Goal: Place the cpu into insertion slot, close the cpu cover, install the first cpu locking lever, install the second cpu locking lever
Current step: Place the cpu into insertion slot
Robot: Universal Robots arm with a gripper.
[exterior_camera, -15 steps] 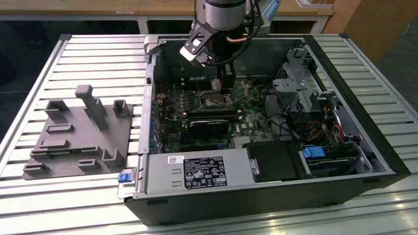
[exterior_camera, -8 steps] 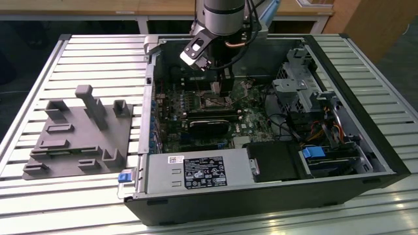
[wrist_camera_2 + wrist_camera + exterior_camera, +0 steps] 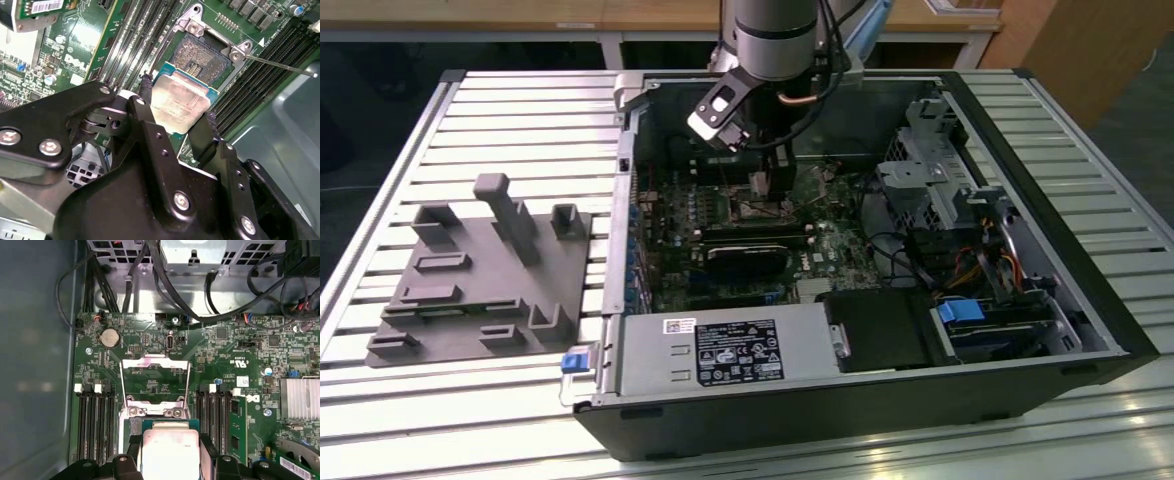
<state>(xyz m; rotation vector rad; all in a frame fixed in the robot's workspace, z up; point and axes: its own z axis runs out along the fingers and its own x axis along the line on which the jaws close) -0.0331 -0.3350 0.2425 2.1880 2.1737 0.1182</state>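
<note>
1. The small square cpu with a pale silver metal top (image 3: 180, 102) is pinched by two opposite edges between the black fingers (image 3: 204, 137) of the gripper (image 3: 178, 100). It hangs close over the bare grey insertion slot (image 3: 205, 57), overlapping one side and apparently not seated.
2. The thin silvery cpu cover frame (image 3: 156, 363) lies flipped open beside the slot. A slim steel locking lever (image 3: 280, 65) juts free.
3. Judged: placing is the step in hand. It calls for squaring the chip to the slot and lowering it flat.
4. All this sits in the far half of the open black computer case (image 3: 854, 430).
</note>
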